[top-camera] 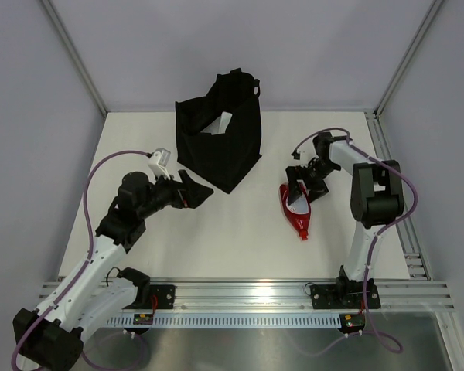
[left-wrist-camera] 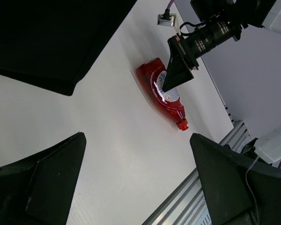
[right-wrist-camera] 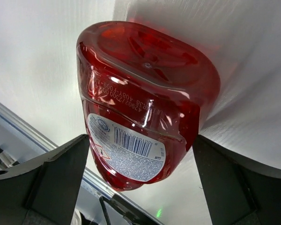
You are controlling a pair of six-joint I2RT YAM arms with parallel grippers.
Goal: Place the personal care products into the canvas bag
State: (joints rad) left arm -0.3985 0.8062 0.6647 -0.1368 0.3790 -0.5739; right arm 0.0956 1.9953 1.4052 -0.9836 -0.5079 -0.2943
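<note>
The black canvas bag [top-camera: 220, 143] stands at the back middle of the table, mouth open, with a pale shape [top-camera: 226, 121] inside. It fills the top left of the left wrist view [left-wrist-camera: 51, 37]. A red bottle [top-camera: 296, 212] lies on its side right of the bag, cap toward the near edge. My right gripper [top-camera: 301, 188] is open, its fingers on either side of the bottle's base end, not touching it. The bottle [right-wrist-camera: 140, 93] shows a white barcode label there. My left gripper [top-camera: 198, 193] is open and empty by the bag's near left corner. The other bottles are out of view.
An aluminium rail [top-camera: 247, 294] runs along the near table edge, and another [top-camera: 394, 193] along the right edge. White walls enclose the table. In the left wrist view the red bottle [left-wrist-camera: 161, 93] and the right gripper [left-wrist-camera: 178, 70] lie ahead.
</note>
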